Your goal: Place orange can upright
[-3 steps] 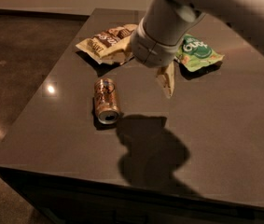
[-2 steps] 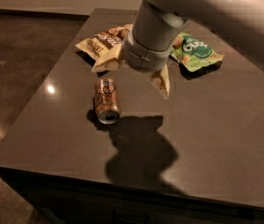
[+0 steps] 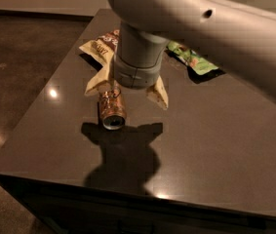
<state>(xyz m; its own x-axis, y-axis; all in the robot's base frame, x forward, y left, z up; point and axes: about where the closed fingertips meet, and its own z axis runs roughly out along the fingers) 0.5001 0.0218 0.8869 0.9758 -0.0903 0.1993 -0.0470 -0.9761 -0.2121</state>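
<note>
**Item 1: small metal drink can with an orange-brown patterned label** (image 3: 112,108).
- Location: on the dark glossy tabletop (image 3: 215,130), toward its left side.
- Condition: lying on its side. One round silver end faces you and the body runs away from you. It is not upright and nothing grips it.

**Item 2: two-finger gripper on the pale grey arm** (image 3: 126,96).
- Location: pointed downward just above the far half of the can.
- Jaws: spread wide apart, holding nothing.
- Cream-coloured fingers (image 3: 158,92): one stands to each side of the can. The left one is just beside the can, and you cannot tell whether it touches. The right one is clear of it.

**Item 3: cream-and-brown crinkled snack bag** (image 3: 101,45).
- Location: flat on the table behind the gripper. Not involved.

**Item 4: green foil snack bag** (image 3: 193,60).
- Location: flat on the table at the far right, well apart from the can. Not involved.

**Step in hand:** judged to be the approach, with the open jaws straddling the can before the grasp. Nothing has been lifted.

**Next move calls for:**
1. Bring the fingers down until the can's round body sits between them, then close across its width.
2. Expect a rolling hazard, because a smooth cylinder on a slick top may slip sideways if one finger arrives first.
3. Once the can is held, lift it, tip it so one flat end faces down, set it on bare table away from the bags, and release.
</note>
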